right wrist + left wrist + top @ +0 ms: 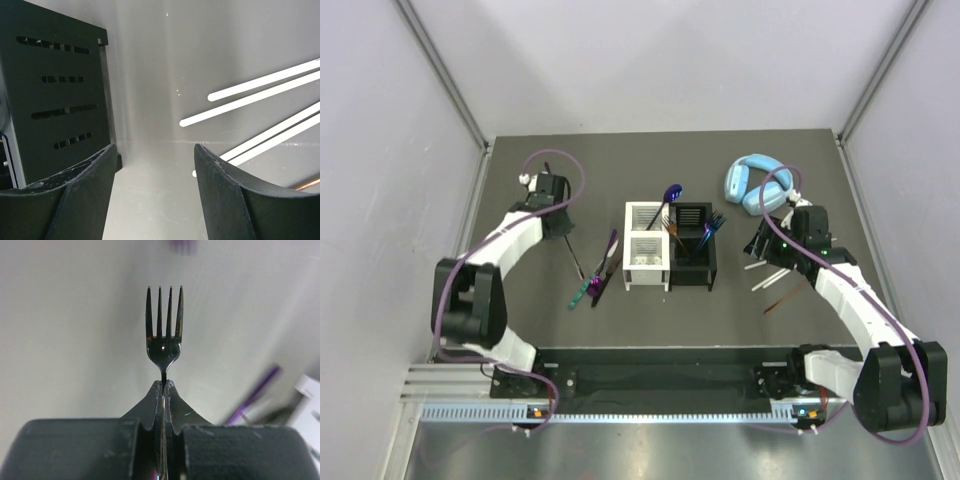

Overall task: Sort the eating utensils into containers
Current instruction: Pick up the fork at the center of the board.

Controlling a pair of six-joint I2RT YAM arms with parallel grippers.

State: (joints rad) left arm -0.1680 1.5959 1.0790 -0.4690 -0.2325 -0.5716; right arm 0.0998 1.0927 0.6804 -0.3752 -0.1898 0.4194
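My left gripper [164,383] is shut on the neck of a dark metallic fork [164,335], whose tines point away beyond the fingertips. From above, that gripper [558,228] hangs left of the white caddy [631,247], the fork [575,262] slanting down-right from it. More purple utensils [609,255] and a green-handled knife [584,291] lie beside it. The black caddy [710,262] holds forks [714,221]; a purple spoon [671,194] stands in the white one. My right gripper [155,147] is open and empty over the table between the black caddy [55,90] and white sticks [240,107].
Light-blue headphones [753,183] lie at the back right behind my right arm. A brown stick [784,298] lies near the white sticks [766,271]. Grey walls close in the table on both sides and at the back.
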